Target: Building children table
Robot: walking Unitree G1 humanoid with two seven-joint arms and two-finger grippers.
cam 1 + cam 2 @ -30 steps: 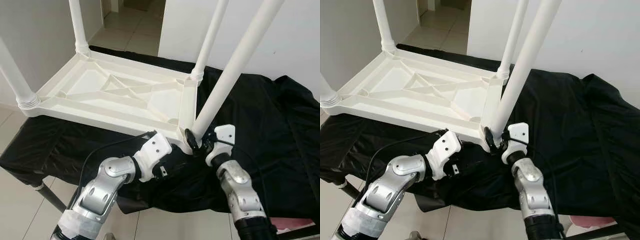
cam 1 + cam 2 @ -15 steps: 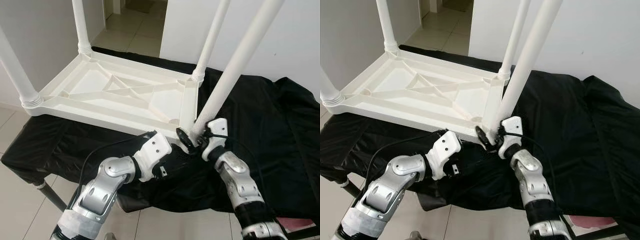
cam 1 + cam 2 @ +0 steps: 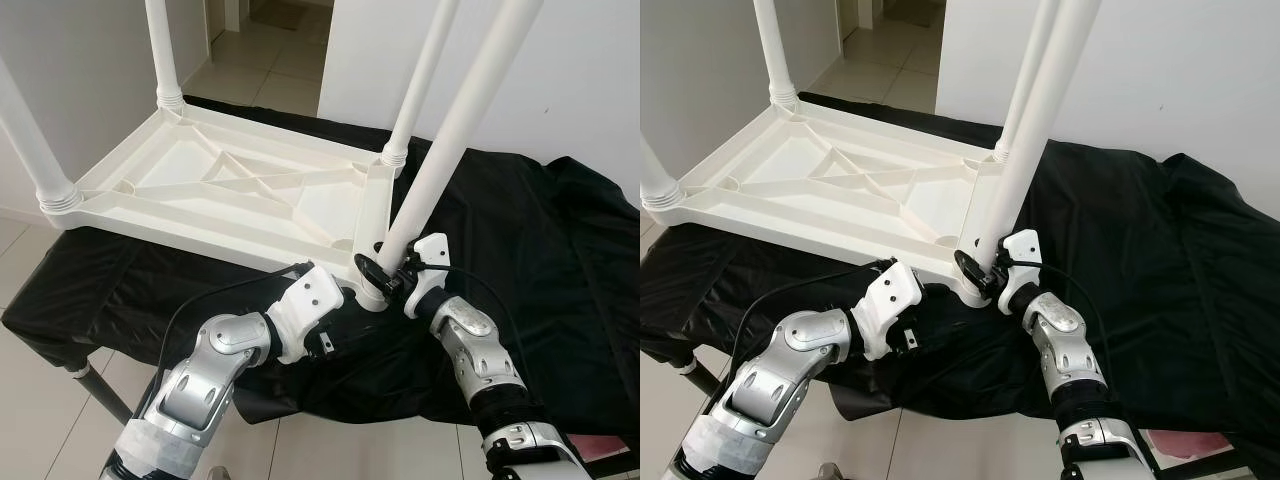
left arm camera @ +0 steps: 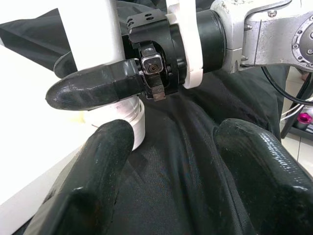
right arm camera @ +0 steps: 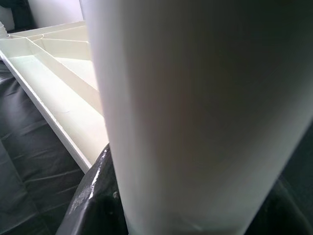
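right gripper (image 3: 385,277) pinches fourth leg (image 3: 445,150) at tabletop (image 3: 190,185) near right socket; should straighten, then twist.

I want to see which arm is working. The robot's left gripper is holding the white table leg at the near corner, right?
Not quite. The right gripper holds that white table leg at the near corner; the left gripper is open beside it, holding nothing. The left wrist view shows this.

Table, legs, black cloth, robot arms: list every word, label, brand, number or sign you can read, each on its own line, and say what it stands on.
None: no readable text on the table, legs, cloth, left gripper or right gripper.
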